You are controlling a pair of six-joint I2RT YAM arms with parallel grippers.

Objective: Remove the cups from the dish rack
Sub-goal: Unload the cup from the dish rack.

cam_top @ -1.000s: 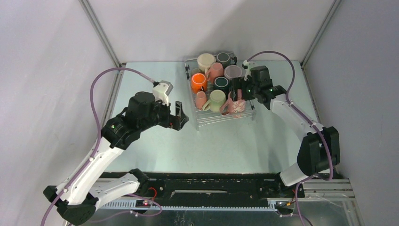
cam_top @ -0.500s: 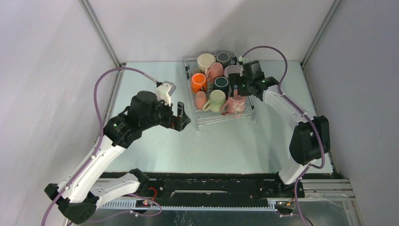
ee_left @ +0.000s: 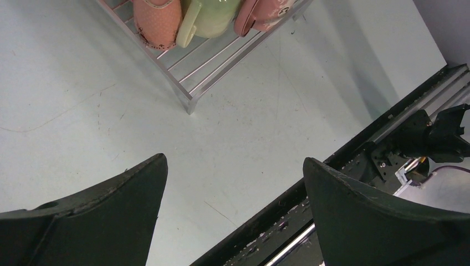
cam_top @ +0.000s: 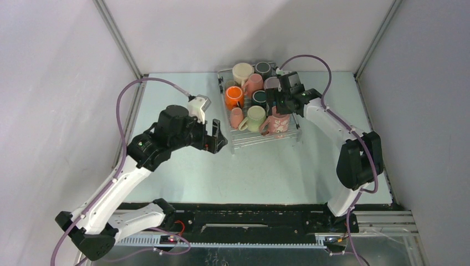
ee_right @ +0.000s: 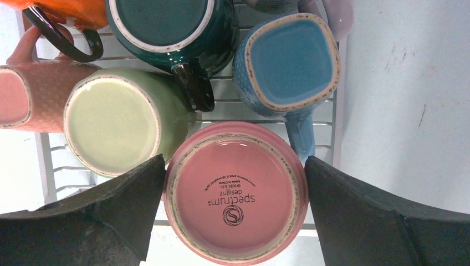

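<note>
While the left end effector (cam_top: 215, 137) hangs wide open and empty over the table (cam_top: 266, 172) just left of the dish rack (cam_top: 259, 142), the cups (cam_top: 254, 83) sit in that rack at the table's far middle, and the right end effector (ee_right: 234, 159), likewise spread wide and holding nothing, has its fingers on either side of an upturned pink cup (ee_right: 235, 194) at the rack's near right corner. I'd judge this the approach to a pick, with the fingers already straddling that cup and closing next. Only the right wrist view shows the blue cup (ee_right: 288, 61) crowding it, which the arm hides from overhead.
</note>
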